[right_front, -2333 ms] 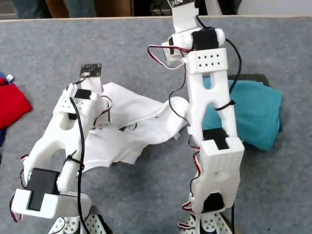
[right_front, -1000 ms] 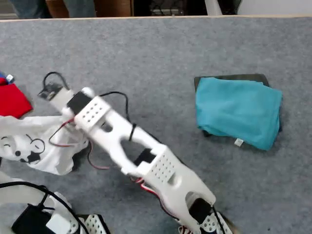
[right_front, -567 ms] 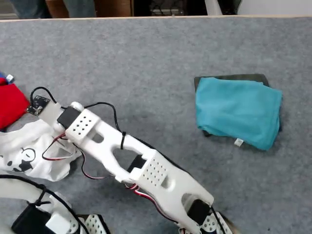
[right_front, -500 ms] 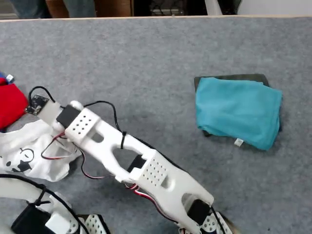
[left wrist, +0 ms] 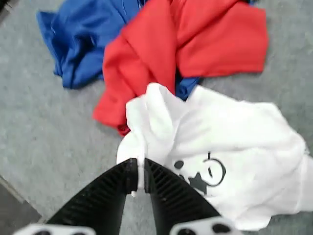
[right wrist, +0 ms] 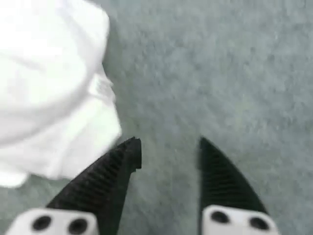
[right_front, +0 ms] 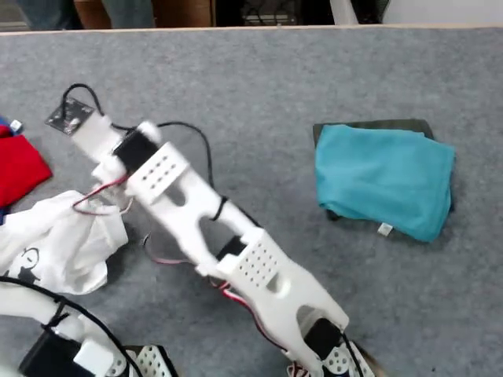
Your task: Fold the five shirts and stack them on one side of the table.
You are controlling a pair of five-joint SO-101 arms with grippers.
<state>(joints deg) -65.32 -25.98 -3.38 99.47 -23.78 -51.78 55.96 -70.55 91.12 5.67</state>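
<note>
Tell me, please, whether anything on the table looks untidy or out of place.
The white shirt lies crumpled, a fold pinched in the left gripper, beside the red shirt and blue shirt, which are heaped unfolded. The folded teal shirt on a dark garment looks neat.

Robot lab bench, grey carpeted table (right_front: 259, 78), white printed arm (right_front: 196, 212)

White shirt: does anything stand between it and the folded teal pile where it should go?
Yes. In the high view the right arm stretches diagonally above the table, between the white shirt and the teal pile. Nothing else visible lies between them.
</note>
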